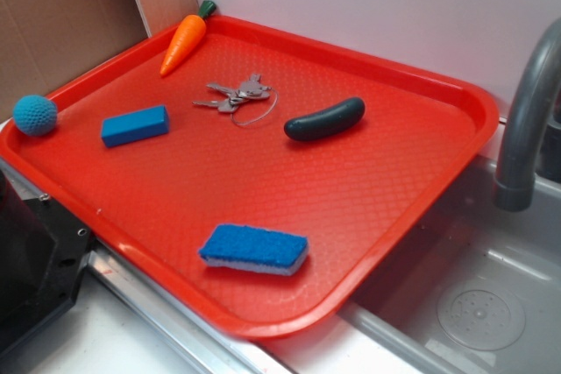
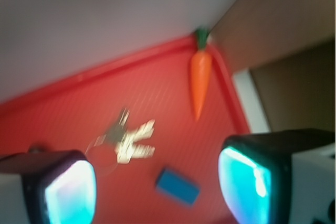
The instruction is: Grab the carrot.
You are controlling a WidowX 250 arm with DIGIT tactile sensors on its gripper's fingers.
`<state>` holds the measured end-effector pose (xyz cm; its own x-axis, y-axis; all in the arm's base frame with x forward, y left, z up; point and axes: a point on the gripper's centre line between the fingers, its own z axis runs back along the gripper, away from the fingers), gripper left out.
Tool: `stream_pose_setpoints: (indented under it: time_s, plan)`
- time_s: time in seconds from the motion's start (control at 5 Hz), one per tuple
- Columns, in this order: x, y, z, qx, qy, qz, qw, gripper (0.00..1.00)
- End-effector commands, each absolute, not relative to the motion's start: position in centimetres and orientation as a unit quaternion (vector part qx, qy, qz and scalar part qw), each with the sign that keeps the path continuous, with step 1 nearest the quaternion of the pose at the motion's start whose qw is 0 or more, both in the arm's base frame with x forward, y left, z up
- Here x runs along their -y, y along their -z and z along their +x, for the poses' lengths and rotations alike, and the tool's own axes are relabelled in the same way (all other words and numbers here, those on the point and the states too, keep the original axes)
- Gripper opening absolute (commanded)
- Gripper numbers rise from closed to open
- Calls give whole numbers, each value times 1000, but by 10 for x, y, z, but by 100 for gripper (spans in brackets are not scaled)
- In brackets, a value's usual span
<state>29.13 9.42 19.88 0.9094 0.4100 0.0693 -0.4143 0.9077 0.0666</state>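
From the exterior view I see the smooth orange tapered toy carrot with its dark green stub top (image 1: 185, 42) lying at the far left corner of the red textured plastic tray (image 1: 368, 216), green end touching or nearly touching the raised rim, tip pointing down into the tray. Nothing lies on it or against its sides. Nearest to it is a bunch of silver metal keys on a thin wire ring (image 1: 237, 98), a little toward the tray's middle and apart from the carrot. Beyond the keys sits a dark green, glossy cucumber-shaped toy (image 1: 324, 119), slightly curved. A small blue rectangular block (image 1: 134, 125) rests near the left edge, and a teal crocheted ball (image 1: 35, 115) sits on the rim at the left corner. Near the front lies a blue sponge with a pale underside (image 1: 255, 249), rough on top. The tray sits on the bench, partly over a grey sink basin (image 1: 491, 304) with a grey curved faucet (image 1: 526, 120) to the right. Brown cardboard (image 1: 61, 15) stands behind the tray's left corner.

In the blurred wrist view, my gripper (image 2: 157, 187) is spread wide with nothing between its fingers (image 2: 247, 182), which show black frames with glowing teal pads. The carrot (image 2: 200, 74), keys (image 2: 128, 140) and blue block (image 2: 177, 185) lie beyond it.
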Motion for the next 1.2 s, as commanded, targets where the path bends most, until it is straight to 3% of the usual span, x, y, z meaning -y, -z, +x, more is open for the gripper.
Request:
stream_pose_setpoints:
  time_s: [0.0,0.2,0.4,0.6,0.8,1.0]
  plan:
    - [-143,-194,280,42,-247,67,966,100]
    - [-142,-185,272,37,-233,71,969,100]
    - [-150,-164,267,90,-247,85,961,100]
    - [-164,-133,271,73,-257,91,959,100]
    - [-174,-86,280,3,-258,88,962,100]
    - [-172,-67,292,-17,-246,77,966,100]
